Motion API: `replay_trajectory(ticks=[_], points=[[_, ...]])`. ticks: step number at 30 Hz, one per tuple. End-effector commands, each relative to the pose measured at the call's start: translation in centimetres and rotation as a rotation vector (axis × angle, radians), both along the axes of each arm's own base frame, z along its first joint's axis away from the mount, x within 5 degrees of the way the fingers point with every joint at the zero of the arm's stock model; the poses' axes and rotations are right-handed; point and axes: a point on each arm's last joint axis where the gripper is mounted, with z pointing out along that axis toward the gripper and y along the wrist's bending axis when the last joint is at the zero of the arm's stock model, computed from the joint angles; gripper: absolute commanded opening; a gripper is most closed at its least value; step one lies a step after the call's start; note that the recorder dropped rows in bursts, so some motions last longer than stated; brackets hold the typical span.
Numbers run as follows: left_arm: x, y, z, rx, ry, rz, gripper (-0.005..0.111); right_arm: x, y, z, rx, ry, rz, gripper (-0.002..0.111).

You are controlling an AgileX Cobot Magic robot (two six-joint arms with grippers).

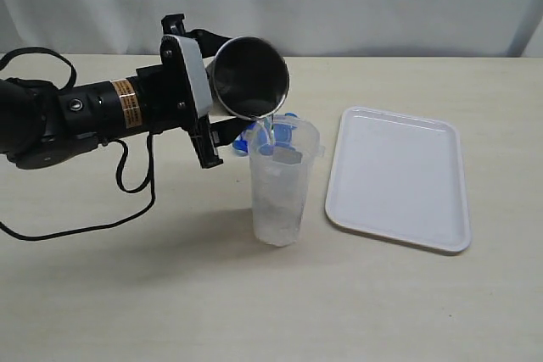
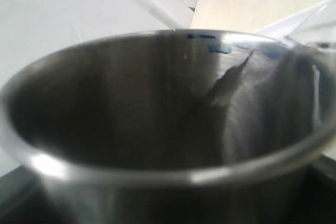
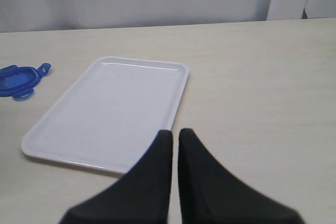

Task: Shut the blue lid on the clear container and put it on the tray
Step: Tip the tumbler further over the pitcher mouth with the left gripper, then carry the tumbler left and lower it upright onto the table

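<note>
One tall, translucent plastic clear container (image 1: pixel 280 192) stood open-mouthed at the middle of the exterior view on the beige tabletop (image 1: pixel 127 294), just left of the tray and not on it. One small, bright blue lid (image 1: pixel 285 131) of plastic lay on the table just behind it, partly hidden by its rim. One flat white rectangular plastic tray (image 1: pixel 399 209) filled the right half, with nothing on it.

One round, shiny steel cup (image 1: pixel 250 78) hung tipped above the container, its lip over the open mouth, clamped in the left gripper (image 1: pixel 208 91) at upper left of centre. A thin clear stream ran from it into the container. The right gripper (image 3: pixel 175 145) hung near the tray's edge, jaws pressed together on nothing.

Closing seemed not yet begun; a pouring step looked to be in hand. The next move likely called for clearing the cup away, then seating the lid squarely on the mouth.
</note>
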Motion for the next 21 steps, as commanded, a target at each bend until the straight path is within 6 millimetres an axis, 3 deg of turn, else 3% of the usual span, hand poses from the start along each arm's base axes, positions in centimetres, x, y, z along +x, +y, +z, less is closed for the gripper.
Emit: replay_trajectory(ticks=[1, 8, 16, 21], points=[[0.2, 0.1, 1.1, -0.084, 0.006, 0.046, 0.0, 0.0, 0.0, 0.2, -0.006, -0.021, -0.003, 0.004], [0.6, 0.6, 1.5, -0.302, 0.157, 0.137, 0.0, 0.0, 0.0, 0.2, -0.006, -0.021, -0.003, 0.004], [0.6, 0.6, 1.7, -0.428, 0.241, 0.147, 0.0, 0.0, 0.0, 0.2, -0.006, -0.021, -0.003, 0.004], [1.4, 2.4, 2.0, -0.622, 0.341, 0.256, 0.0, 0.0, 0.0, 0.2, -0.006, -0.021, -0.003, 0.004]])
